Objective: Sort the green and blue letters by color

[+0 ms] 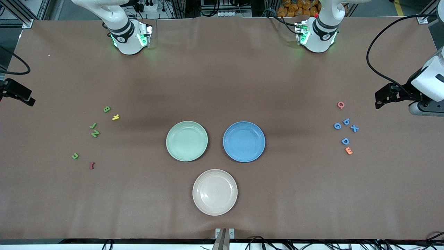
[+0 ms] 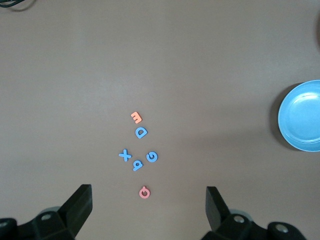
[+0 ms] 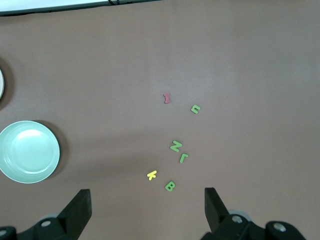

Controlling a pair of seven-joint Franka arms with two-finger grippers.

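Front camera sits high, facing both arm bases across the whole table (image 1: pixel 222 69); each wrist camera looks straight down from well above, the left sharing the blue letters (image 2: pixel 137 150) and blue plate (image 2: pixel 300 117), the right the green letters (image 3: pixel 180 150) and green plate (image 3: pixel 29 151).

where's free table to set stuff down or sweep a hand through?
Bare: the wide strip between the two arm bases and the green plate and blue plate; also each side of the beige plate. Crowded: green letters and blue letters at the ends.
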